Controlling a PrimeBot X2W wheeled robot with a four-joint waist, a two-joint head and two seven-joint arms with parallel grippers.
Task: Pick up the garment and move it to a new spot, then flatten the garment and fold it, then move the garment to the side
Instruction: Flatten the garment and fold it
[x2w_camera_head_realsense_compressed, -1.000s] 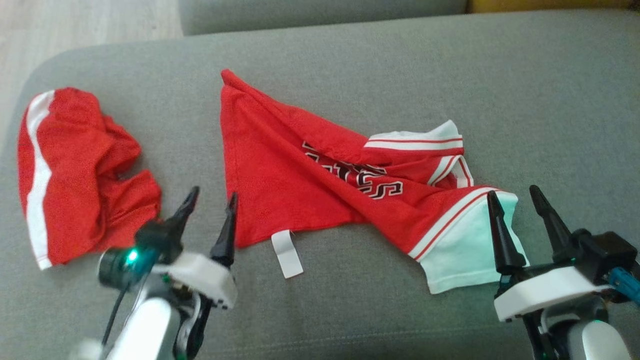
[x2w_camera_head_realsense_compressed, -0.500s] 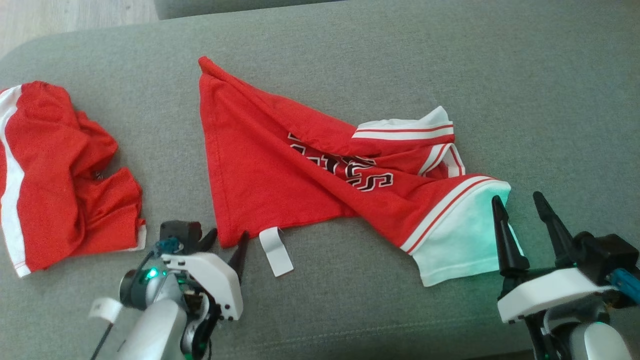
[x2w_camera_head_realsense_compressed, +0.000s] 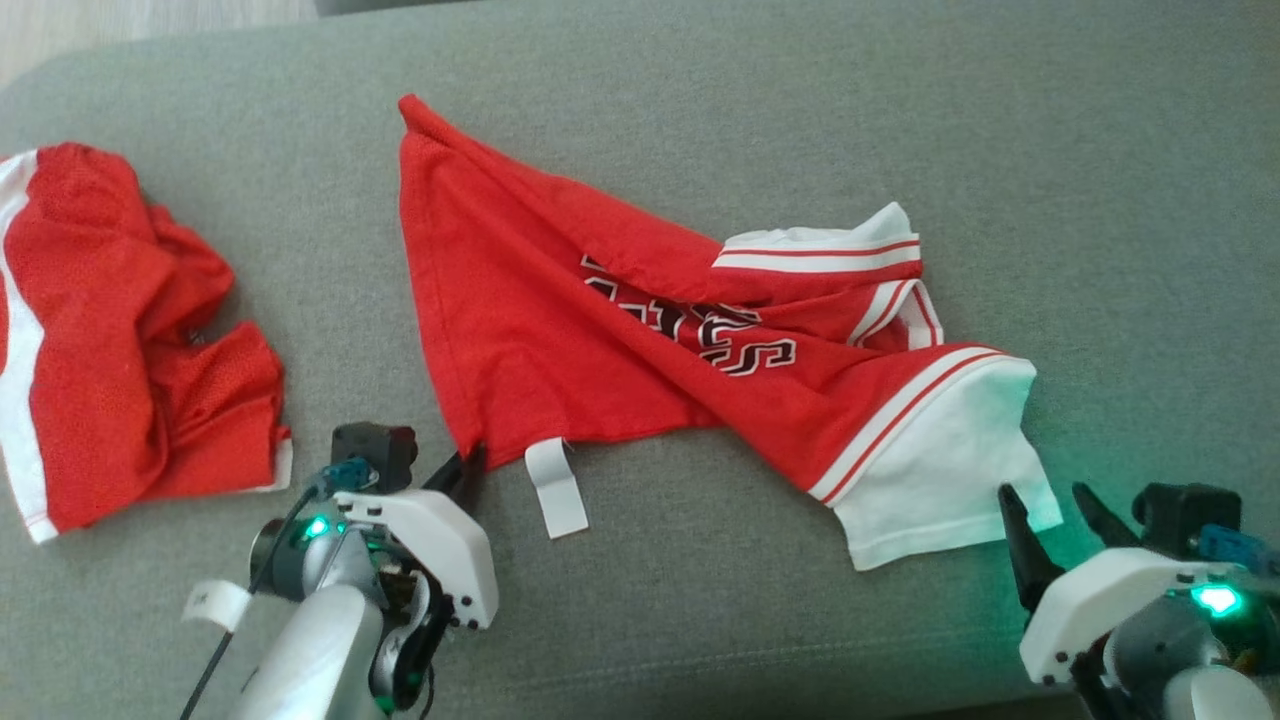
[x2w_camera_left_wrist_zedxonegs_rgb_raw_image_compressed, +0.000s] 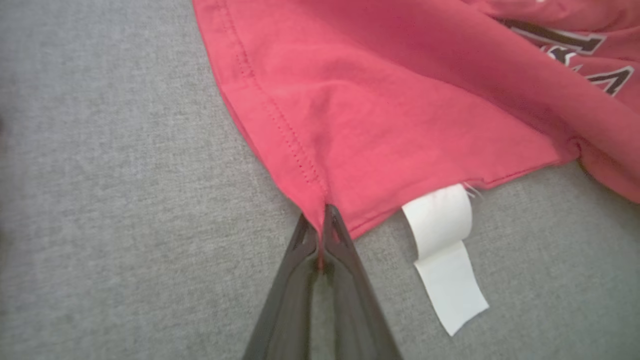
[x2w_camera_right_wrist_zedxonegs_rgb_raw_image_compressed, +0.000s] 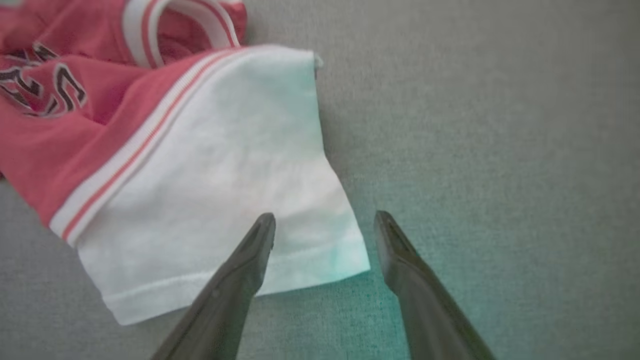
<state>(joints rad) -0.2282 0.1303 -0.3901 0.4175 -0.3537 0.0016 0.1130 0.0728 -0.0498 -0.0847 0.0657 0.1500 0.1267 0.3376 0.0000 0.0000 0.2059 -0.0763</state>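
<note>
Red shirt (x2w_camera_head_realsense_compressed: 560, 330) lies crumpled on the grey sofa (x2w_camera_head_realsense_compressed: 1100, 150). Your left pincer (x2w_camera_left_wrist_zedxonegs_rgb_raw_image_compressed: 320, 222) grips its near corner; your right pincer (x2w_camera_right_wrist_zedxonegs_rgb_raw_image_compressed: 325, 220) stands open at the white sleeve (x2w_camera_right_wrist_zedxonegs_rgb_raw_image_compressed: 225, 165). Lifting, flattening, folding are not done.

Looks like a home, prob. a living rm. The big soft grey thing is a couch (x2w_camera_head_realsense_compressed: 1000, 150) w/ fuzzy cloth on it & a round corner at the top left. Past that corner there's a bit of pale wood floor (x2w_camera_head_realsense_compressed: 120, 18), like in a house. Clothes lie on the couch: a red shirt (x2w_camera_head_realsense_compressed: 560, 320) w/ white sleeves & letters, & a bunched-up red & white one (x2w_camera_head_realsense_compressed: 110, 350) beside it.
</note>
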